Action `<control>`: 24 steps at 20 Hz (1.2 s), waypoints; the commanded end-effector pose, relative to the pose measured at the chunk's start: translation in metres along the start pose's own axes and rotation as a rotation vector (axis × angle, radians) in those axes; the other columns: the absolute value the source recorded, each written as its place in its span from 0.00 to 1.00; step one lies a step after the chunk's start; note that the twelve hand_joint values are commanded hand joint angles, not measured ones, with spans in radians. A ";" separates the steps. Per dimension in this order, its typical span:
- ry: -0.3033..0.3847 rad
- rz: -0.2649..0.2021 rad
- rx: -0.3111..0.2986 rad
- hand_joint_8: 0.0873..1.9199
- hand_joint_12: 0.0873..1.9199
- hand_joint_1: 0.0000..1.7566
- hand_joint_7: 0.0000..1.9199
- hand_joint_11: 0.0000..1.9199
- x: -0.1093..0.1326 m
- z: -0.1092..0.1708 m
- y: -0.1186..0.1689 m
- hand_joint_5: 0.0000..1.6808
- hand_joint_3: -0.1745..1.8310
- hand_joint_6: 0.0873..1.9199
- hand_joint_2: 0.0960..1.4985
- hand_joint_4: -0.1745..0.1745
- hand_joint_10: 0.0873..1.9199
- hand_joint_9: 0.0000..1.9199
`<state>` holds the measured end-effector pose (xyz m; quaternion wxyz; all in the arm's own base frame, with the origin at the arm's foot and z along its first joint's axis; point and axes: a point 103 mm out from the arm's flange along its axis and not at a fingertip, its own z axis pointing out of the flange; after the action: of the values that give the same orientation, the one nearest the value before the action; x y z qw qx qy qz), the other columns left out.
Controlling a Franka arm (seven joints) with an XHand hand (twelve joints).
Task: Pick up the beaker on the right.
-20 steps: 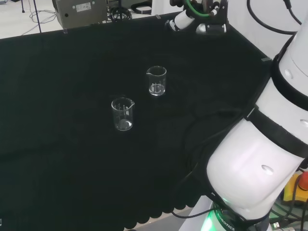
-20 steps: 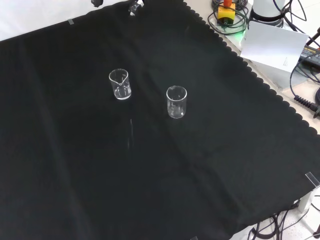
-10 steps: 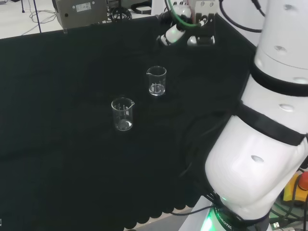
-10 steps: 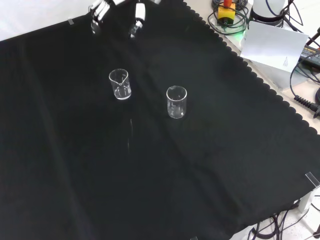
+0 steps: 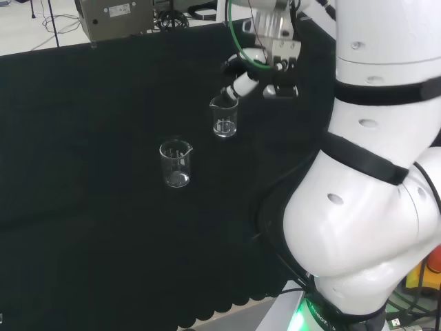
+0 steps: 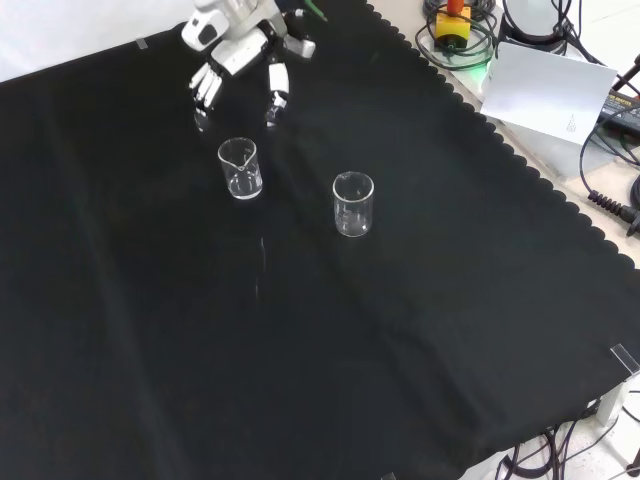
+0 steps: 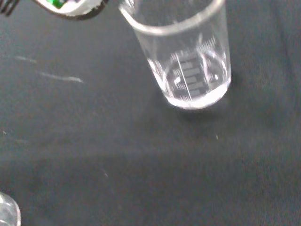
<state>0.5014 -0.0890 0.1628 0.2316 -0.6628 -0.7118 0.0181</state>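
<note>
On the black cloth [image 5: 83,138], head view: two clear beakers stand upright near the bench's middle, well apart. The right beaker [image 5: 224,116] sits closer to the far edge, the left beaker [image 5: 176,164] nearer the front edge. The hand [image 5: 258,69] hangs just beyond the right beaker, one finger tip close above its rim, no contact visible. Fingers spread and relaxed, nothing grasped. White arm links [image 5: 372,172] take up the view's right.

Front view: hand [image 6: 235,55] comes in from the top, fingers [image 6: 208,85] pointing down, splayed, empty. Target beaker [image 6: 241,168] sits just below the fingertips, spout facing away from the hand. Other beaker [image 6: 353,204] is lower right, toward the cloth's scalloped edge.

Wrist view: target beaker [image 7: 186,56] close up, upright, looks empty, printed scale on its wall. Rim of the second beaker [image 7: 7,214] at a corner.
</note>
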 end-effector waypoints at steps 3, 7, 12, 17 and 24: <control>0.144 -0.104 -0.009 0.33 0.73 0.46 0.11 0.03 -0.026 0.029 0.027 0.24 0.37 0.00 0.38 0.38 0.33 0.18; 0.198 -0.169 -0.009 0.33 0.73 0.45 0.11 0.02 -0.027 0.032 0.029 0.24 0.36 0.00 0.36 0.39 0.33 0.18; 0.238 -0.219 -0.014 0.33 0.73 0.44 0.10 0.01 -0.032 0.042 0.031 0.23 0.36 0.00 0.34 0.39 0.33 0.17; 0.291 -0.229 -0.017 0.32 0.72 0.46 0.09 0.00 -0.032 0.059 0.035 0.21 0.36 0.00 0.33 0.39 0.32 0.15; 0.350 -0.268 -0.076 0.31 0.70 0.48 0.07 0.00 -0.036 0.065 0.039 0.21 0.36 0.00 0.33 0.40 0.31 0.13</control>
<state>0.5125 -0.0988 0.0861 0.3268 -0.5741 -0.7403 -0.1248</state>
